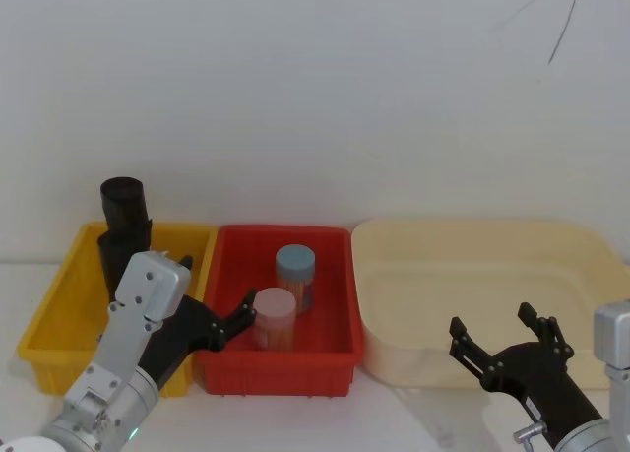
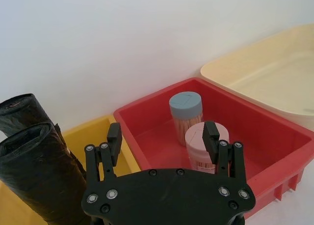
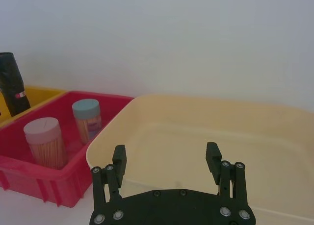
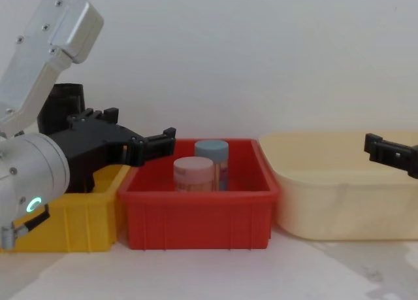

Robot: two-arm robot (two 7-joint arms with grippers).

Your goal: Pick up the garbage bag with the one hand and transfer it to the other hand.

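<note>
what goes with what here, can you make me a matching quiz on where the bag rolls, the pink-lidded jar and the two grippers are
1 garbage bag rolls
2 pink-lidded toothpick jar
3 left gripper
4 right gripper

a in the red bin
b at the cream tub's near edge, fingers open
c in the yellow bin
d over where the yellow and red bins meet, fingers open

Pairs: 1-c, 2-a, 3-d, 4-b

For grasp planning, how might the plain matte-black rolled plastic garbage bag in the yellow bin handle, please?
The matte-black rolled plastic garbage bag probably squashes slightly, given its wrinkled film. Standing tilted, it may topple and roll.
</note>
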